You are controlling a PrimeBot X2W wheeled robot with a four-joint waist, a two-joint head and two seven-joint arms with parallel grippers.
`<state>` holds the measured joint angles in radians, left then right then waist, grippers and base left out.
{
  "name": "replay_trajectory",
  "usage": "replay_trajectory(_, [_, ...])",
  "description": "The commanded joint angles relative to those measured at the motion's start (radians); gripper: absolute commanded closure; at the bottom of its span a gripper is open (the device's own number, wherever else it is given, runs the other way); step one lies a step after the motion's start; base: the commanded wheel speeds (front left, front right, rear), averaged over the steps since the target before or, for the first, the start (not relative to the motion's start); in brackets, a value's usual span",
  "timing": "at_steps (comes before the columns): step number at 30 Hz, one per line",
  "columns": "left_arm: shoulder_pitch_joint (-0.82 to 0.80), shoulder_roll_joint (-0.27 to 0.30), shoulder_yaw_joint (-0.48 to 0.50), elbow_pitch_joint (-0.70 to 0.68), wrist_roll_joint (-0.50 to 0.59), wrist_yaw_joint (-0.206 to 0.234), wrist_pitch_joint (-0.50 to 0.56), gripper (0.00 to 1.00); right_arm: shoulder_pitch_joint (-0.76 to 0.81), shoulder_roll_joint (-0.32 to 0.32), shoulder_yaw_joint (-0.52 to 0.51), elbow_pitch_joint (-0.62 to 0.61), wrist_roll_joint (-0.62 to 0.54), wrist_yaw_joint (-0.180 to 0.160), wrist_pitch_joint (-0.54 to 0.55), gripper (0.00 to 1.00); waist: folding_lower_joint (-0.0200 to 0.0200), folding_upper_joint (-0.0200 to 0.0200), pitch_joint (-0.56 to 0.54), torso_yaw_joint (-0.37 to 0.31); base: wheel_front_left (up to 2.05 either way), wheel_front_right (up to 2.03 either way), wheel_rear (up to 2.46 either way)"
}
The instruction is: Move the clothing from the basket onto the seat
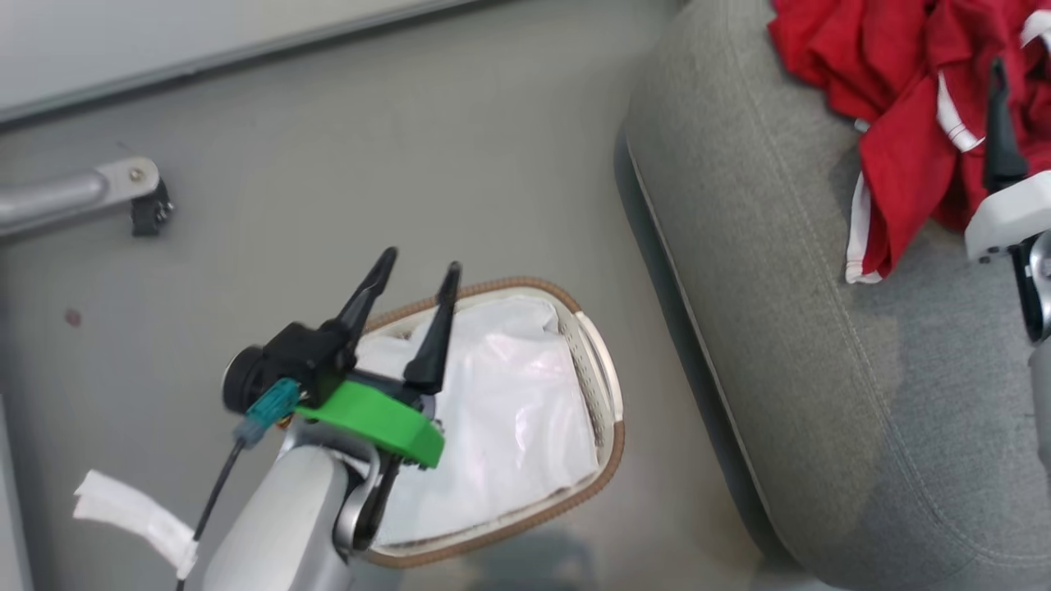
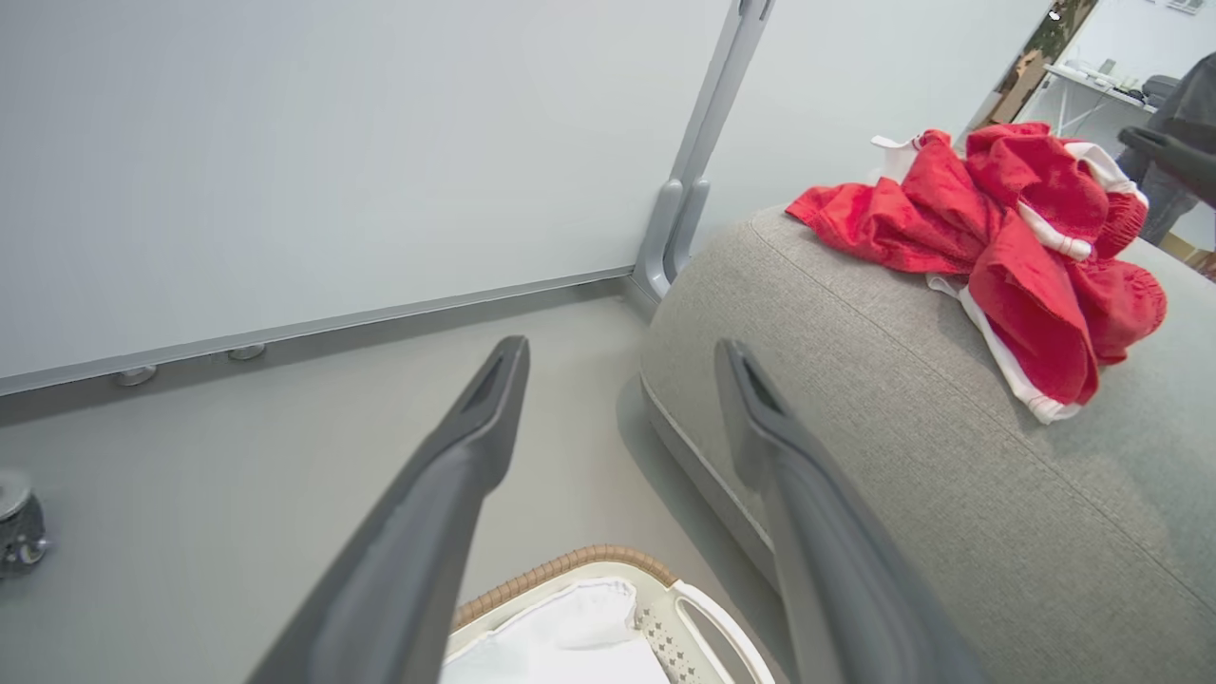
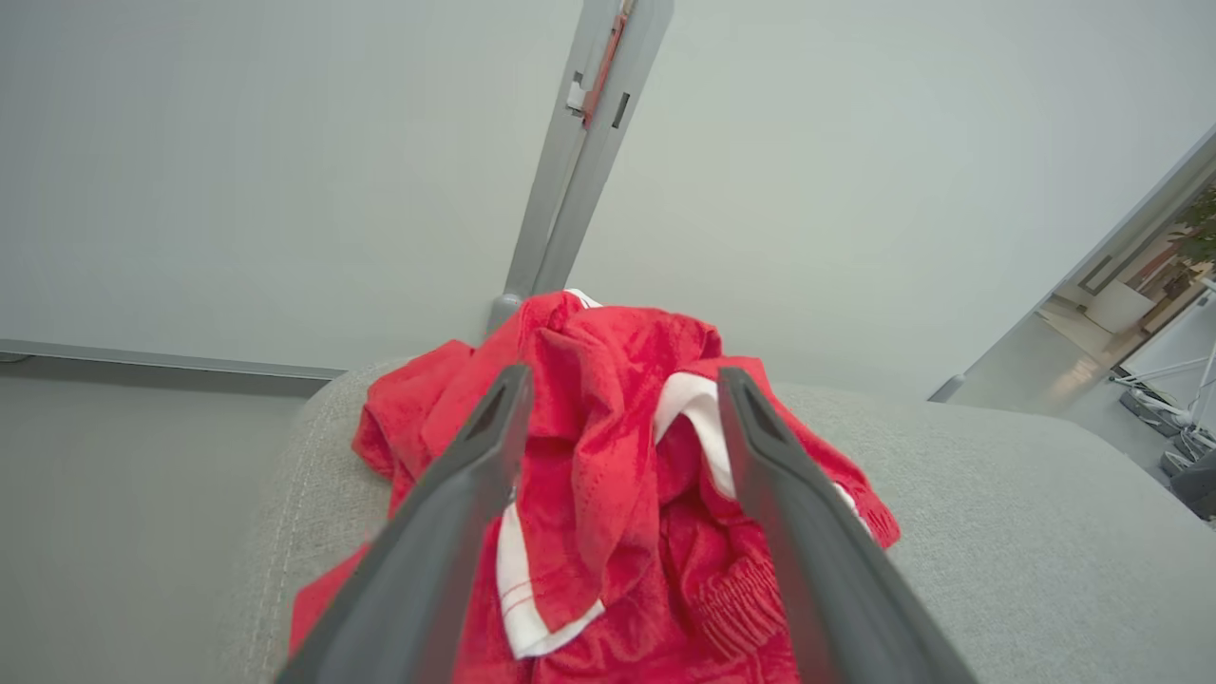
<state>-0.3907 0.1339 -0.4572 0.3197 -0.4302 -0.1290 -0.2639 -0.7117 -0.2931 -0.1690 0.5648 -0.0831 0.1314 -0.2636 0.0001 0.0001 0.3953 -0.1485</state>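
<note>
The red clothing (image 1: 895,82) lies in a crumpled heap with white trim on the grey seat (image 1: 821,328), at its far end. My right gripper (image 3: 624,375) hovers open just over the heap (image 3: 608,456), its fingers spread wide to either side of the folds. In the head view it (image 1: 998,74) shows at the right edge. The basket (image 1: 612,443) stands on the floor beside the seat, with its white liner (image 1: 509,410) showing inside. My left gripper (image 1: 419,263) is open above the basket's far-left rim, holding nothing. The clothing (image 2: 1026,247) and the seat (image 2: 902,427) lie beyond it.
A grey stand leg with a black caster (image 1: 148,205) rests on the floor at the left. A scrap of white tape (image 1: 131,513) lies near my left forearm. White wall panels with a grey post (image 2: 684,190) stand behind the seat. A narrow strip of floor separates basket and seat.
</note>
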Motion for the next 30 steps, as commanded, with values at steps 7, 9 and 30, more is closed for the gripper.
replay_trajectory(7, [0.141, -0.024, 0.168, 0.028, 0.005, -0.002, -0.001, 0.0, 0.104, 0.07, 0.08, -0.054, 0.033, -0.001, -0.002, 0.0, -0.0001, -0.0001, -0.232, 0.087, 0.0, 0.0, 0.0])
replay_trajectory(9, [0.177, -0.033, 0.216, 0.025, 0.014, -0.002, -0.001, 0.0, 0.13, 0.099, 0.095, -0.069, 0.044, -0.001, -0.002, 0.0, -0.0001, -0.0001, -0.258, 0.1, 0.0, 0.0, 0.0])
replay_trajectory(30, [0.433, -0.075, 0.457, -0.007, 0.07, -0.002, -0.001, 0.0, 0.505, 0.24, 0.225, -0.156, 0.238, -0.001, -0.002, 0.0, -0.0001, -0.0001, -0.392, 0.194, 0.0, 0.0, 0.0])
